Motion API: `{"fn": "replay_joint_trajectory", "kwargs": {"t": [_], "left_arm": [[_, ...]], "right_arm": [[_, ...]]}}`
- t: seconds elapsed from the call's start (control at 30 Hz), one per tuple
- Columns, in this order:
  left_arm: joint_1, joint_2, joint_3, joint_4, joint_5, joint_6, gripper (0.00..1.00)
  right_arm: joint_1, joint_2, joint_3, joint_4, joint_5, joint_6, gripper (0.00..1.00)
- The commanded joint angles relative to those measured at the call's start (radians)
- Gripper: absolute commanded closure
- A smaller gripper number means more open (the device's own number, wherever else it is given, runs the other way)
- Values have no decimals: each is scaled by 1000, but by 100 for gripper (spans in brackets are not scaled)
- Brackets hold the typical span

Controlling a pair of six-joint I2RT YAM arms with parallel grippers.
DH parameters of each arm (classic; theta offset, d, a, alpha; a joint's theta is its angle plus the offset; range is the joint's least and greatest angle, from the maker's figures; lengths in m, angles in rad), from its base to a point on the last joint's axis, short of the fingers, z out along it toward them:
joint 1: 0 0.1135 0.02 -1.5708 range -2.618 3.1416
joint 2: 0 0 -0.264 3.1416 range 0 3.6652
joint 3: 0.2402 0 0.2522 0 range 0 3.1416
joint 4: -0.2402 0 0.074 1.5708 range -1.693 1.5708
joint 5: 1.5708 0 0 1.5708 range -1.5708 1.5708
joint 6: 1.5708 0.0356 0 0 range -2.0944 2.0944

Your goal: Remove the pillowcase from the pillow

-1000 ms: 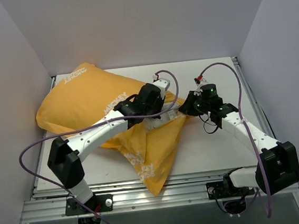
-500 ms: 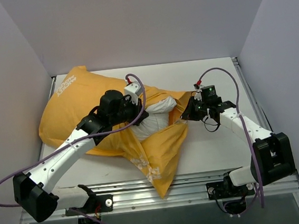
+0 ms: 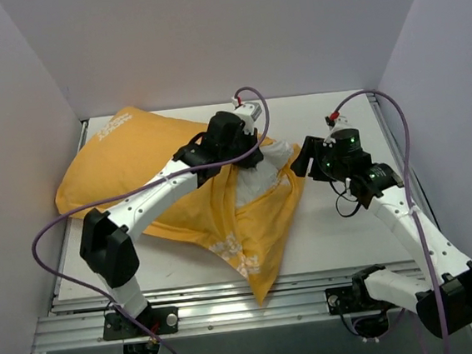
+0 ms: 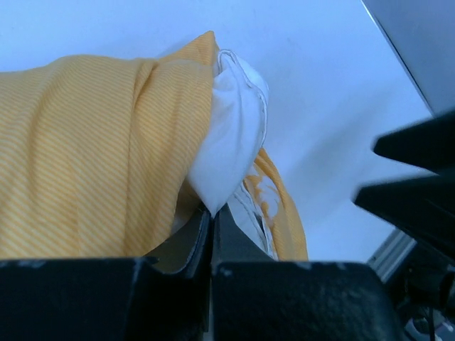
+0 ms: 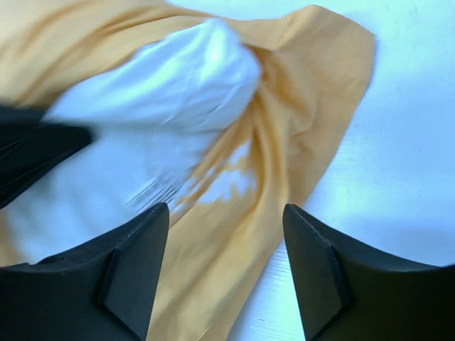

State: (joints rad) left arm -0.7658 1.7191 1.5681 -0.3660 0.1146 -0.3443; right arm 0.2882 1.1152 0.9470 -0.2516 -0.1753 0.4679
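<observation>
Left gripper [image 4: 212, 212] pressed together on a white corner of the pillow [image 3: 254, 180], which pokes out of the open mouth of the pillowcase [image 3: 130, 166]. Most of the pillow sits inside the orange cover, lying from left to centre of the table [image 3: 342, 234]. Right gripper [image 5: 224, 207] spread, just over the mouth's orange edge, holding nothing. Step in hand, by my reading: working the pillow in. Next move likely needs the right jaws to pinch the case edge and pull the opposite way.
</observation>
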Motion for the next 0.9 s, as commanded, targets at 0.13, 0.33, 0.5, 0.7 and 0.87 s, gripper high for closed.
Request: {"fn": "replay_joint_trajectory", "kwargs": {"t": [0.13, 0.33, 0.5, 0.7, 0.87], "left_arm": [[2, 145, 251, 9, -181, -13, 98], [0, 229, 334, -13, -187, -27, 98], [3, 251, 356, -25, -199, -19, 98], [11, 252, 356, -30, -210, -16, 98], [37, 252, 394, -77, -237, -27, 98]], "right_arm": [[170, -84, 84, -126, 134, 146, 33], [353, -2, 90, -100, 293, 273, 29], [434, 121, 143, -95, 399, 331, 27], [448, 241, 159, -74, 459, 368, 27], [447, 276, 56, -81, 488, 399, 32]]}}
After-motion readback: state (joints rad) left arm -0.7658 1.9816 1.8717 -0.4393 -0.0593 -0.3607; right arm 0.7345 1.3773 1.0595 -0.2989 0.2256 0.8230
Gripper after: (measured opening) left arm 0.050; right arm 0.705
